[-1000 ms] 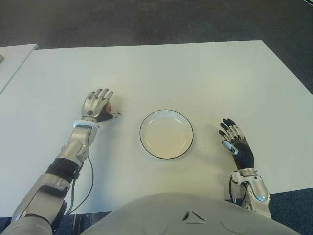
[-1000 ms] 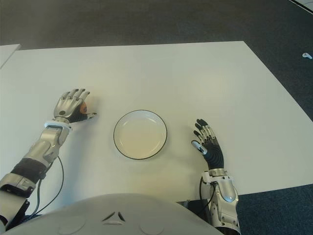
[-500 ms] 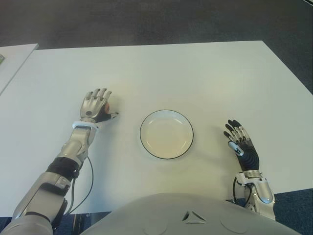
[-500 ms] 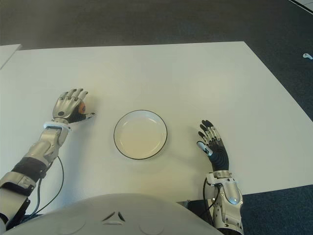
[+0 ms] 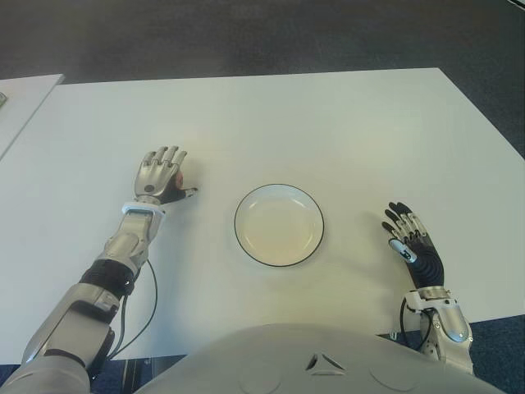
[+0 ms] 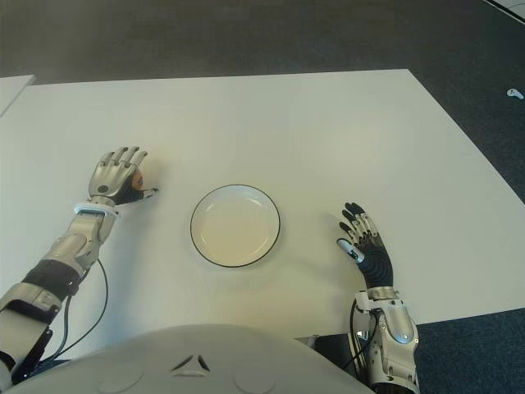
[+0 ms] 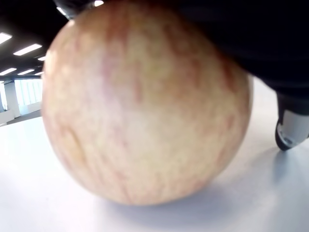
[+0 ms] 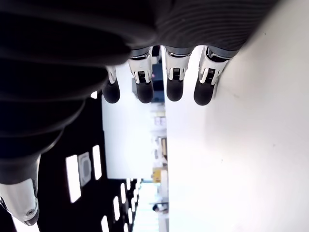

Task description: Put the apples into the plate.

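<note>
A yellow-red apple (image 7: 145, 111) sits on the white table (image 5: 328, 123), filling the left wrist view right under the palm. My left hand (image 5: 160, 174) covers it from above, left of the plate, with fingers spread and the thumb tip (image 7: 289, 133) off to the side; only a red sliver of the apple (image 5: 178, 180) peeks out by the fingers. The white plate (image 5: 279, 226) with a dark rim lies at the table's middle and holds nothing. My right hand (image 5: 410, 246) shows right of the plate, near the front edge, fingers (image 8: 145, 87) straight and holding nothing.
Another pale table (image 5: 20, 98) adjoins at the far left. Dark carpet (image 5: 287, 33) lies beyond the table's far edge and off its right side. My own grey torso (image 5: 320, 361) fills the bottom of the eye views.
My right hand has drawn back toward the table's front edge and to the right, away from the plate. My left hand has stayed over the apple, shifting only slightly.
</note>
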Motion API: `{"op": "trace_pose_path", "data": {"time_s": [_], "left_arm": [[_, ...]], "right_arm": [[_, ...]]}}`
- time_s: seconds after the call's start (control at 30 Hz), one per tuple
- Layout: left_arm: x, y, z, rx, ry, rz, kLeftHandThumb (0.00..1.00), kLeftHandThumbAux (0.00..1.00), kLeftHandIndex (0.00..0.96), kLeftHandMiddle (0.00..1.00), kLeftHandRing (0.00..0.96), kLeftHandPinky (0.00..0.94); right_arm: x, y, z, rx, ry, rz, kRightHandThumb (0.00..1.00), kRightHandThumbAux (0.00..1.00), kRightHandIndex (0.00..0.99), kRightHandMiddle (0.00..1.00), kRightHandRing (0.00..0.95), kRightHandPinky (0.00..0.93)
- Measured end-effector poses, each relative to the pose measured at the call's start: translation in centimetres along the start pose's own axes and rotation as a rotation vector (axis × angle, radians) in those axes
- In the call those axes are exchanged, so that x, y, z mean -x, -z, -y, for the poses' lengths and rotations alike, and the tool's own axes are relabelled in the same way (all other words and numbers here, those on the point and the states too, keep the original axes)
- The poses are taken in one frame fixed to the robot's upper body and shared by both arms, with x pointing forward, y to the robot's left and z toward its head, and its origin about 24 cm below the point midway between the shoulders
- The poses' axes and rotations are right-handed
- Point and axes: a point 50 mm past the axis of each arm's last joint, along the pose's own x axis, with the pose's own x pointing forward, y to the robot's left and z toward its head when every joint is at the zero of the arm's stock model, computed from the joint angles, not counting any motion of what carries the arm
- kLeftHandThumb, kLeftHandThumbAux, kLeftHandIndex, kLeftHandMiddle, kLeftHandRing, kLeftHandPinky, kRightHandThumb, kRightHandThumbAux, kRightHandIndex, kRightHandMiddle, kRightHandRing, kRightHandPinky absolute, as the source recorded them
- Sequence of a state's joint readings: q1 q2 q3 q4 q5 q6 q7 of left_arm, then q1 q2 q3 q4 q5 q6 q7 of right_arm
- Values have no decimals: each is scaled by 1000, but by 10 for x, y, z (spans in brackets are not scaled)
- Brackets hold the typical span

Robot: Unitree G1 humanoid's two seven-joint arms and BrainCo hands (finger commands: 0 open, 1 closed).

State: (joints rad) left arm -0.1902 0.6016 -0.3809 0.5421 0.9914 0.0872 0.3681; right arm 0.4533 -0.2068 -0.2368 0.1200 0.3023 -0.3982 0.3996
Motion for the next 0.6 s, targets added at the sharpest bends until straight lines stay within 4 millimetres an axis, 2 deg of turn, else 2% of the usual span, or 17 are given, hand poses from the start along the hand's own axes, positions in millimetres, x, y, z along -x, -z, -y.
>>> {"op": "trace_pose_path", "data": {"time_s": [0.17, 0.27, 0.47, 0.53, 0.57, 0.6], "left_arm": [[-2, 1, 1, 0, 5, -3, 332, 520, 46, 64, 58, 139], [-5, 2, 1, -3, 11, -6, 431, 543, 83, 144, 136, 202], [-16, 9, 1, -27, 49, -39, 533, 563, 157, 198, 183, 224], [-19, 10, 0, -43, 59, -44, 576, 574, 203, 220, 203, 248], [-20, 10, -1, -50, 59, -45, 624, 619, 279, 236, 219, 263], [-21, 11, -1, -55, 61, -48, 641, 635, 306, 242, 225, 268]], "right_arm": [[-2, 0, 5, 19, -16, -5, 113, 668, 0, 0, 0, 0], [-3, 0, 7, 24, -15, -4, 104, 686, 0, 0, 0, 0], [-5, 1, 9, 30, -23, 2, 98, 702, 0, 0, 0, 0], [-6, 1, 9, 31, -26, 4, 95, 708, 0, 0, 0, 0], [-6, 1, 9, 32, -28, 6, 91, 712, 0, 0, 0, 0], [-7, 1, 10, 32, -31, 9, 90, 713, 0, 0, 0, 0]]}}
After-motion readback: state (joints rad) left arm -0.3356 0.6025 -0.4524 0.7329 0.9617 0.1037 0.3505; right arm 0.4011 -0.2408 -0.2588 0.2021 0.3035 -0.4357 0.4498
